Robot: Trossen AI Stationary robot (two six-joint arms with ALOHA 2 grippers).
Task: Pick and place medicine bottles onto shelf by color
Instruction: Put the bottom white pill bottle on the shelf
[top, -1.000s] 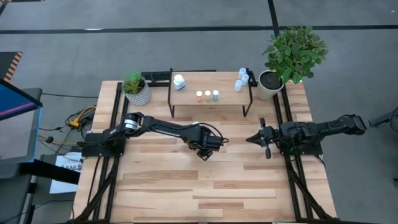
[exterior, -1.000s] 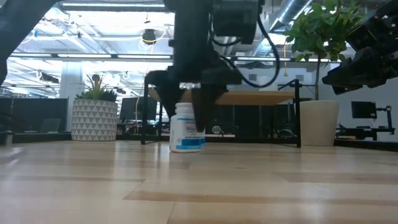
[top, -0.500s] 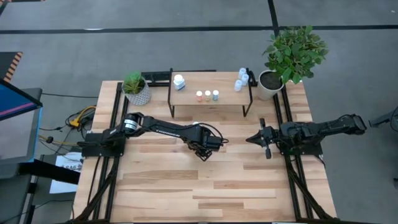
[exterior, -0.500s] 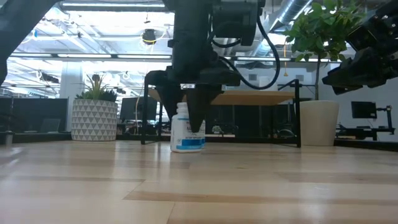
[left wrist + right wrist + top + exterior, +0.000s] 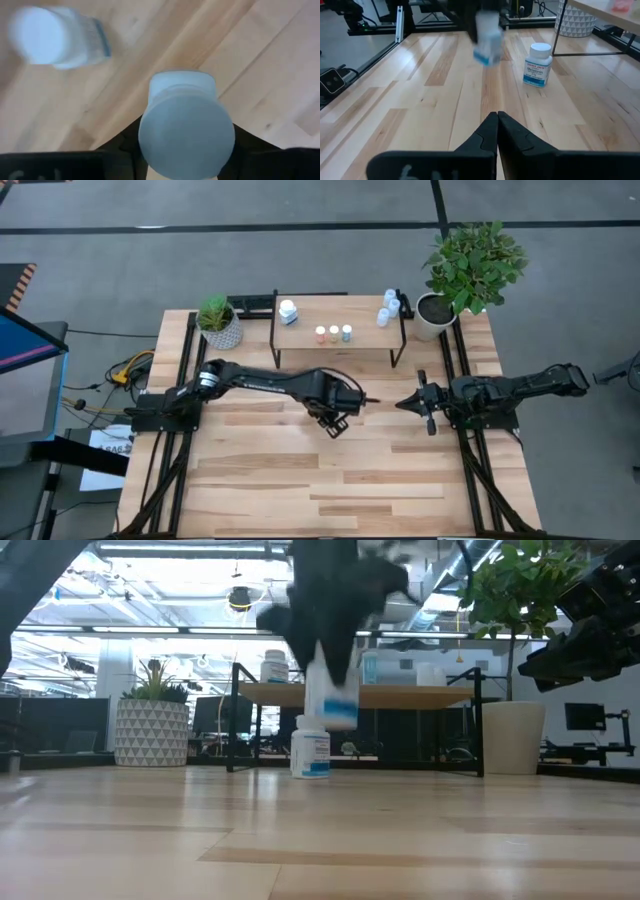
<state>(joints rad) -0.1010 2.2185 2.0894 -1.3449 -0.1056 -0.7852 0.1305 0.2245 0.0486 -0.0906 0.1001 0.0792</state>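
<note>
My left gripper (image 5: pixel 335 418) hangs over the middle of the table, shut on a white medicine bottle (image 5: pixel 330 698) with a blue label band. A second white bottle (image 5: pixel 311 748) stands upright on the table just behind it, and also shows as a white bottle (image 5: pixel 538 65) in the right wrist view. The shelf (image 5: pixel 340 345) stands at the far edge. It carries a white bottle (image 5: pixel 288 311), three small colour-bodied ones (image 5: pixel 334 333) and pale-blue ones (image 5: pixel 388 308). My right gripper (image 5: pixel 400 404) waits shut at the table's right. My left gripper pinches the white bottle between its two fingers, which stand on either side of its capped upper part (image 5: pixel 146 137). The fingers (image 5: pixel 325 610) come from above, pointing down. The bottle hangs below them, roughly upright, with its bottom lifted clear of the table.
A small patterned pot with a plant (image 5: pixel 220 328) stands left of the shelf and a tall white pot with a leafy plant (image 5: pixel 435 315) right of it. The table's near half (image 5: pixel 330 480) is bare wood.
My left gripper has shut on the white bottle and risen, lifting it off the table. The second white bottle behind it, hidden before in the low view, now shows standing on the table.
</note>
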